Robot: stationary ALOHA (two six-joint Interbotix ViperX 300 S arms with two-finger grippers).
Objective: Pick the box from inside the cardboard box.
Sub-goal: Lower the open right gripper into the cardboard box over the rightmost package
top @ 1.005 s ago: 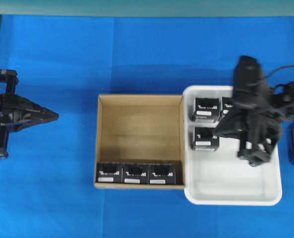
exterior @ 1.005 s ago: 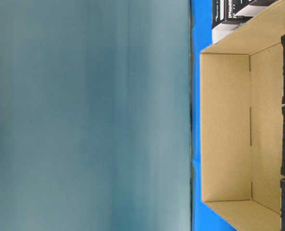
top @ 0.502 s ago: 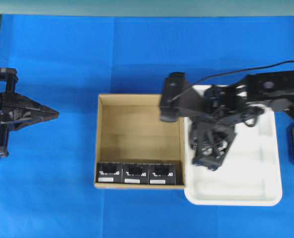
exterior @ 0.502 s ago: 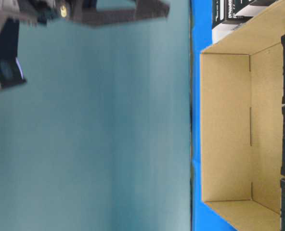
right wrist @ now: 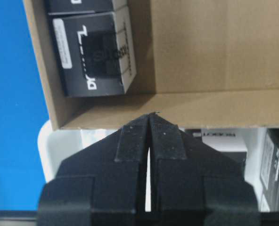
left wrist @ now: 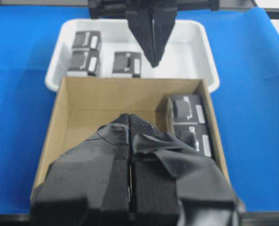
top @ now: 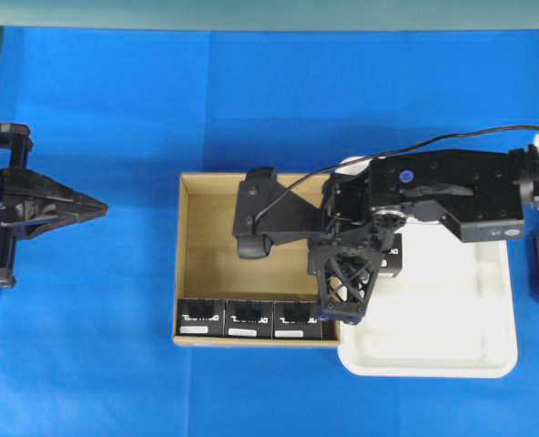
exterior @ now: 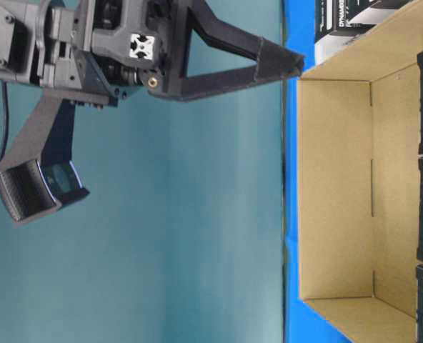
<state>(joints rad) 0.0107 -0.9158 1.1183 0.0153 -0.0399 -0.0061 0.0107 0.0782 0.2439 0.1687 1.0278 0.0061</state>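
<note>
Box [top: 296, 319] not yet picked: in cardboard box [top: 256, 187], rightmost of three along near wall. Right gripper [top: 350, 305] above rim beside it, fingers nearly together, empty. Left gripper [top: 92, 210] parked, fingers together. Remaining: opening, descent, grasp, lift.

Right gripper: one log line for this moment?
right gripper: shut, empty | above carton wall next to tray | three boxes in carton

Not much readable here tbh. The black boxes [right wrist: 93, 52] have white lettering, but it's too blurry to make out properly. In the table-level view one box [exterior: 334, 16] up top shows something like "DYNAM...", cut off. The white labels [right wrist: 62, 38] are illegible.
</note>
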